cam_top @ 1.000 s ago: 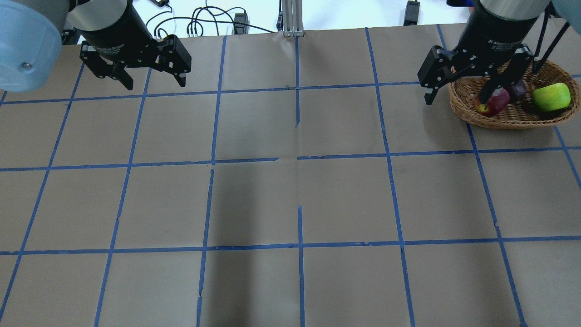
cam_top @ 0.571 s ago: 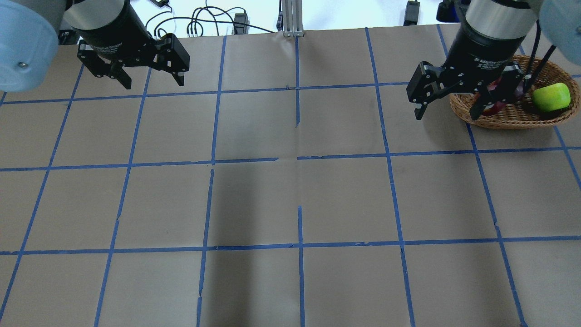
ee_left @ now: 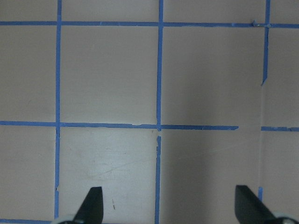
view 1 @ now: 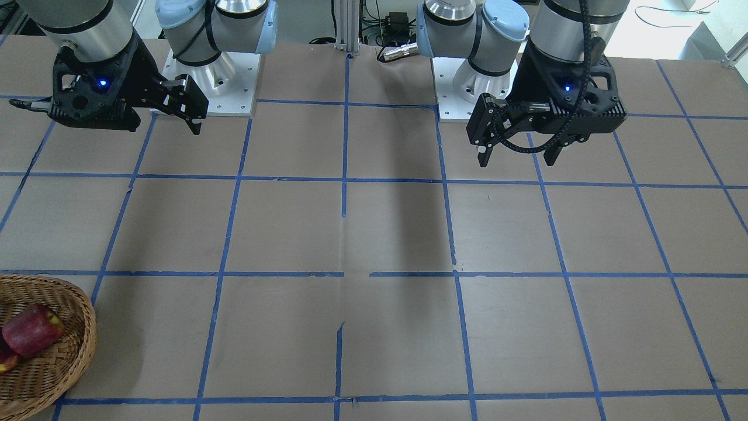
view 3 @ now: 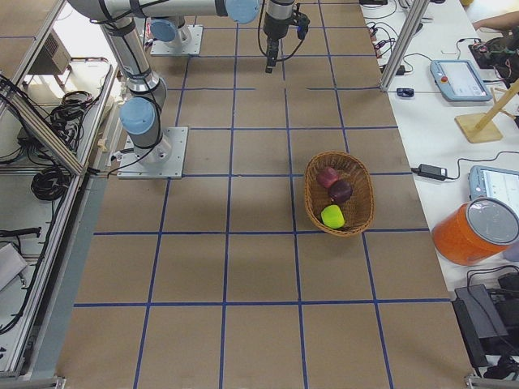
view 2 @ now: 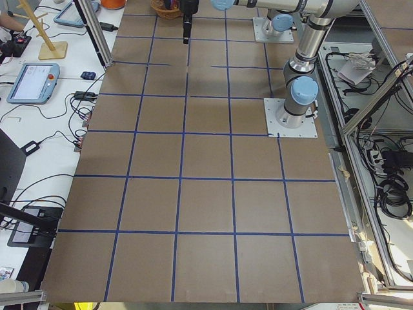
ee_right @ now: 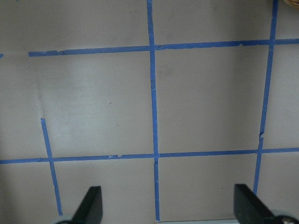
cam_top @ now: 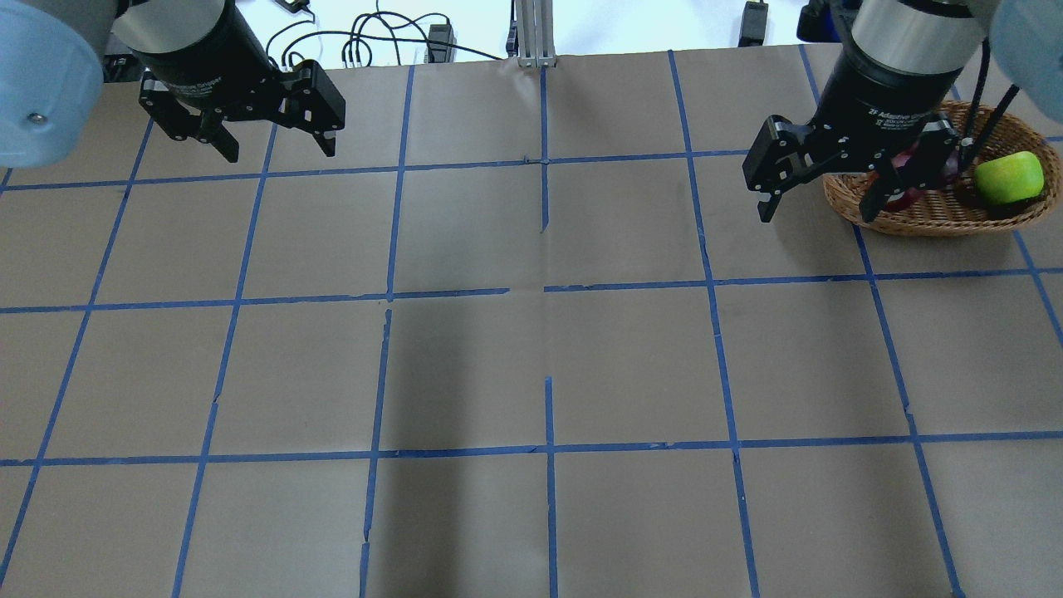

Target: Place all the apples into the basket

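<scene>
The wicker basket (cam_top: 938, 223) sits at the table's far right and holds all three apples. In the right exterior view the basket (view 3: 361, 174) shows a red apple (view 3: 327, 177), a dark maroon apple (view 3: 340, 191) and a yellow-green apple (view 3: 332, 215). The yellow-green apple (cam_top: 1009, 177) is plain in the overhead view; the other two are mostly hidden behind my right gripper (cam_top: 816, 212). That gripper is open and empty, high above bare table. My left gripper (cam_top: 276, 152) is open and empty at the far left. Both wrist views show open fingers over bare paper.
The table is brown paper with a blue tape grid. In the front-facing view the basket (view 1: 87, 327) is at the lower left edge with a dark red apple (view 1: 32, 328) in it. Cables and a metal post (cam_top: 531, 33) lie beyond the far edge.
My right gripper has drawn back to the left. My left gripper has not moved.
</scene>
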`<state>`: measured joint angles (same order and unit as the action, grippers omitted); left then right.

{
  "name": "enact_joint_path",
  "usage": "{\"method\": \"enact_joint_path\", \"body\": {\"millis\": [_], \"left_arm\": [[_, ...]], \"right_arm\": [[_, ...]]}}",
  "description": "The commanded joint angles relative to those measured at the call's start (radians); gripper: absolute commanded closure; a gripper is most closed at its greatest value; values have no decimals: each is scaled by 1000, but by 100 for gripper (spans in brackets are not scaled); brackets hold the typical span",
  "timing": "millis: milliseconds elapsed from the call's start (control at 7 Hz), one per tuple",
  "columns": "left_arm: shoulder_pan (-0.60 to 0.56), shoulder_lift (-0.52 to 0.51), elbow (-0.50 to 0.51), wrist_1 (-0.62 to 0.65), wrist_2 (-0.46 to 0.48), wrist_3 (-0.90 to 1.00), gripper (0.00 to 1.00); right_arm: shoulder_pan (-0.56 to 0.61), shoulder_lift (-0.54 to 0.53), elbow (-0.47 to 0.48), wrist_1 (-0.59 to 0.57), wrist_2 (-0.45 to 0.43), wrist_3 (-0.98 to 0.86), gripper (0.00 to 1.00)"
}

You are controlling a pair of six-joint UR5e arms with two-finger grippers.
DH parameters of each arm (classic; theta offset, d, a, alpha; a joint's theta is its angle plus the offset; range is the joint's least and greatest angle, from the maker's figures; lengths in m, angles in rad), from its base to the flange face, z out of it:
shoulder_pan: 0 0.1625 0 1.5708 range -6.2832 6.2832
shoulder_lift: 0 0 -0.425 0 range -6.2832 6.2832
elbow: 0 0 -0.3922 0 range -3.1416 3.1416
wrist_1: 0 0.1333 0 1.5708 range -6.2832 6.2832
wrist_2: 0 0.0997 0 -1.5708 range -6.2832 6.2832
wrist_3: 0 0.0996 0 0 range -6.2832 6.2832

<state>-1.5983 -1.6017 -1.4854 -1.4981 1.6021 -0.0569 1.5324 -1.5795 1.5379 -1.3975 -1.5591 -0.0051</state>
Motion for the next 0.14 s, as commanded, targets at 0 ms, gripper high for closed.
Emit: {"method": "enact_joint_path", "body": {"millis": [0], "left_arm": [[0,5,-2,-1,1,0,0]], "right_arm": [[0,-2,7,-5,-1,-7,0]]}}
